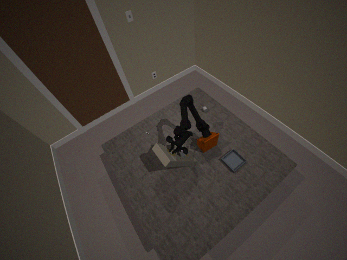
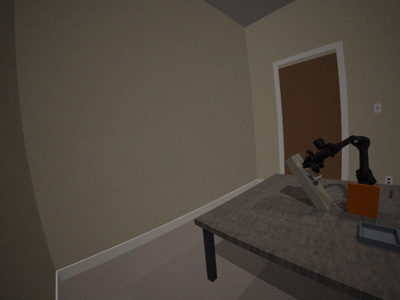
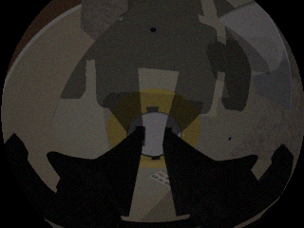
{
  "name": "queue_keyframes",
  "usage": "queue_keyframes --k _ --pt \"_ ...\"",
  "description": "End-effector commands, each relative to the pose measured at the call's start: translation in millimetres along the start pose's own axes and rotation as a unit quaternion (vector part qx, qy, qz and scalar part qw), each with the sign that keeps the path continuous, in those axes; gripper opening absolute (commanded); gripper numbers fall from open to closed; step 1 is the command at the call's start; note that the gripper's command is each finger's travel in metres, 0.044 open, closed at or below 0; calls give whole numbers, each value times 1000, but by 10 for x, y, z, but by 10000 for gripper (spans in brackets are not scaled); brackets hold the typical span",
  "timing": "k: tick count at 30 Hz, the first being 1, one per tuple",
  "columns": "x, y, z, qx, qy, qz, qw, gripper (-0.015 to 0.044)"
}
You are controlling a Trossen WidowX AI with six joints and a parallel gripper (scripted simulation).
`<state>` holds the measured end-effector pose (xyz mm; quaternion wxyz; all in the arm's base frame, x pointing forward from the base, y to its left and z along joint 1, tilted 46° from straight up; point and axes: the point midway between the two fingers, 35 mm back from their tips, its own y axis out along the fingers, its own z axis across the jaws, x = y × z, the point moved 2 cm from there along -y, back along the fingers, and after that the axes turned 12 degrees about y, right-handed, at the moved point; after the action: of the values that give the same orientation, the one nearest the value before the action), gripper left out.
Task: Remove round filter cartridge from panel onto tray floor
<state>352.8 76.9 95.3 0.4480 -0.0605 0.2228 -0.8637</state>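
Observation:
The beige service panel (image 1: 165, 156) stands tilted on the table; it also shows in the exterior view (image 2: 308, 185). In the wrist view a yellow ring (image 3: 120, 125) on the panel face surrounds the round grey filter cartridge (image 3: 154, 132). The cartridge sits in the panel. My gripper (image 3: 152, 132) points straight at it, its two dark fingers a narrow gap apart with the grey face showing between the tips. I cannot tell whether the tips touch the face or are inside the slots. From the side, the gripper (image 2: 307, 164) is right at the upper part of the panel. The grey tray (image 1: 233, 160) lies empty to the right.
An orange block (image 1: 207, 141) stands at the arm's base, between the panel and the tray. A small white object (image 1: 204, 109) lies behind the arm and a small pale piece (image 1: 147, 132) lies left of the panel. The tray (image 2: 377, 235) is near the table's front right.

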Motion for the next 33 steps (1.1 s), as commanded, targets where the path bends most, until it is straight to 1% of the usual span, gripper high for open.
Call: queue_keyframes --k 1,2,10,11,14,17,25,33 --pt "15 52 0 -4 3 -1 1000 89" --pt "0 1 0 0 0 0 1000 82" --pt "0 1 0 0 0 0 1000 28" --pt "0 1 0 0 0 0 1000 2" --pt "0 3 0 0 -2 0 1000 0" --pt "7 25 0 -2 -33 0 999 0" --pt "14 52 0 -4 -167 0 986 0" --pt "14 57 0 -4 -302 0 953 0"
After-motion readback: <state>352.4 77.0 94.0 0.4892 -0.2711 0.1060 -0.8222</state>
